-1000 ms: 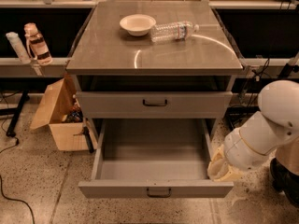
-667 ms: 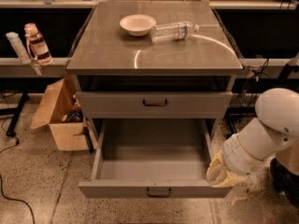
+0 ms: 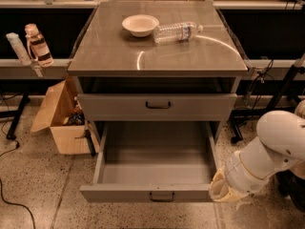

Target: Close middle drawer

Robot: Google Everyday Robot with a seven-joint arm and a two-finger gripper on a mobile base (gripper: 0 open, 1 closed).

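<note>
The middle drawer [image 3: 155,193] is pulled far out of the grey cabinet, its shallow front with a small dark pull handle [image 3: 162,196] facing me and its inside bare. The taller top drawer [image 3: 158,106] above it is shut. The lowest drawer is hidden beneath the open one. My gripper [image 3: 220,190], at the end of the white arm [image 3: 271,151], sits at the right front corner of the open drawer, against its side wall and front.
A white bowl [image 3: 139,25] and a lying clear water bottle [image 3: 177,32] rest on the cabinet top [image 3: 119,56]. An open cardboard box [image 3: 59,118] stands on the floor at the left. Two bottles [image 3: 37,44] stand on the left shelf. Dark stand legs are at the right.
My arm and gripper have moved down along the drawer's right side toward its front corner. The drawer has not visibly moved.
</note>
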